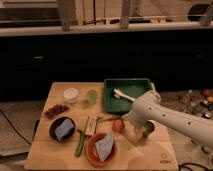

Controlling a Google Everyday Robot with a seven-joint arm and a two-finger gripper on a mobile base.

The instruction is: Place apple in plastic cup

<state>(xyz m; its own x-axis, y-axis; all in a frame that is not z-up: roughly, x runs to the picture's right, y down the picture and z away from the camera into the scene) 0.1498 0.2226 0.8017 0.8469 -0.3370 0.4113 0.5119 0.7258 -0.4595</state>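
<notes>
The apple [118,125] is a small orange-red fruit lying on the wooden table [50,155], right of centre. The plastic cup [92,96], a pale yellow-green tumbler, stands upright at the back, left of the green tray. My gripper [131,132] hangs from the white arm that comes in from the right. It is low over the table, just right of the apple and very close to it. I cannot tell whether it touches the apple. The cup is well apart from the gripper, to the back left.
A green tray [140,86] holds a white utensil [120,93]. A white round cup [71,94] stands left of the plastic cup. There is also a heap of reddish-brown bits [56,109], a dark bowl [62,129], an orange plate [95,150], a green vegetable [80,142] and a dark metal cup [148,129].
</notes>
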